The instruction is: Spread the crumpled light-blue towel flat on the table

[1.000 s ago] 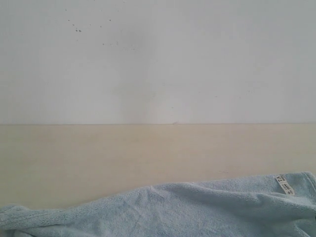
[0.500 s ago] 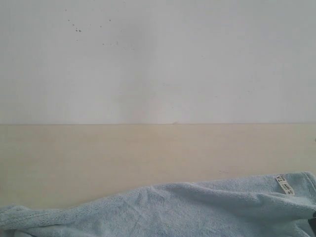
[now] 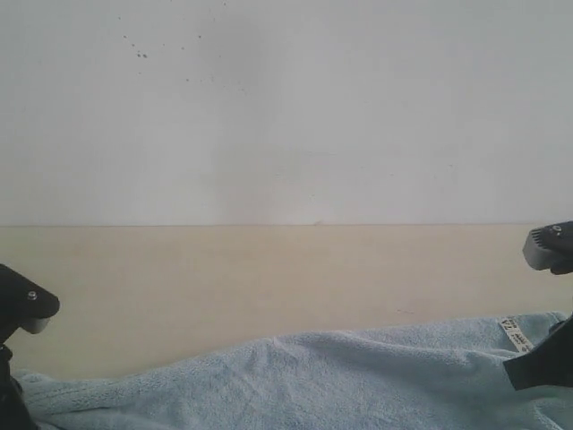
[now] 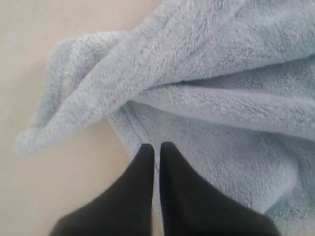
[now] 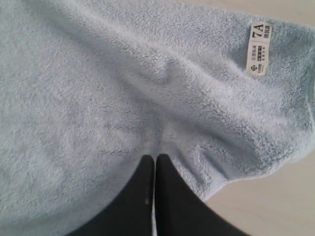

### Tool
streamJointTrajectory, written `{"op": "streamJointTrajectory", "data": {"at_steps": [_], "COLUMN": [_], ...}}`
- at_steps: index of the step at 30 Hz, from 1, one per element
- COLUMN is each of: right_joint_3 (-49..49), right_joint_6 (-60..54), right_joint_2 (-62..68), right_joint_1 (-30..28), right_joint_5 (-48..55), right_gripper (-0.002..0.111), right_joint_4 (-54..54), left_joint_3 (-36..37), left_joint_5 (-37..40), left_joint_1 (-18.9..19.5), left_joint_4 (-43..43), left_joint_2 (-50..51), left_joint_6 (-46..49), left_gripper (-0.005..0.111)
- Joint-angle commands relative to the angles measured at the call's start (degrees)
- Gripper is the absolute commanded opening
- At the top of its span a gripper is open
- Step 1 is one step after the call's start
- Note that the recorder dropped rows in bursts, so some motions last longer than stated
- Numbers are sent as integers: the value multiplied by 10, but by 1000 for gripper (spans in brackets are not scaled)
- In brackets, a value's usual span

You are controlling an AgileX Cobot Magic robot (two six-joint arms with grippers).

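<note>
Exterior view: a white wall (image 3: pixel 286 107) fills the background, with dark arm parts at both side edges.
Table (image 3: pixel 269 287): cream wood-look top running back to the wall.
Towel (image 3: pixel 358 376): light blue and rumpled, lying across the table's near side.
Right gripper (image 5: pixel 155 158): jaws together, empty, held above the cloth near the tagged corner.
Left gripper (image 4: pixel 156 147): jaws together, tips at the hemmed edge; any catch cannot be told.
Tag (image 5: pixel 260 48): white, printed "7A".
</note>
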Motion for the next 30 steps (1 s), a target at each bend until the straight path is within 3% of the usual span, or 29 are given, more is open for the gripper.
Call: {"op": "streamJointTrajectory", "data": {"at_steps": [1, 9, 12, 13, 17, 22, 25, 27, 30], "right_joint_3": [-2, -39, -124, -137, -212, -270, -270, -270, -270], "right_joint_6": [-2, -2, 8, 15, 19, -6, -12, -12, -12], "right_joint_2": [24, 95, 168, 183, 260, 348, 371, 379, 390], "right_joint_1": [-3, -3, -11, -17, -98, -108, -99, -99, -99], "right_joint_5": [-51, -91, -86, -86, -66, -9, -32, -44, -54], "right_gripper": [0, 0, 2, 5, 43, 41, 11, 4, 4], "right_joint_4": [1, 1, -3, -5, -8, 1, 3, 3, 3], "left_joint_3": [-26, -61, -61, -61, -61, -61, -61, -61, -61], "left_joint_5": [-13, -27, -39, -39, -37, -52, -50, -49, -48], "left_joint_1": [1, 1, 1, 1, 1, 1, 1, 1, 1], "left_joint_4": [19, 49, 50, 51, 48, 48, 48, 48, 45], "left_joint_2": [41, 102, 104, 104, 104, 104, 104, 104, 104], "left_joint_6": [-18, -44, -47, -47, -48, -49, -49, -49, -49], "left_gripper": [4, 4, 4, 4, 4, 4, 4, 4, 4]}}
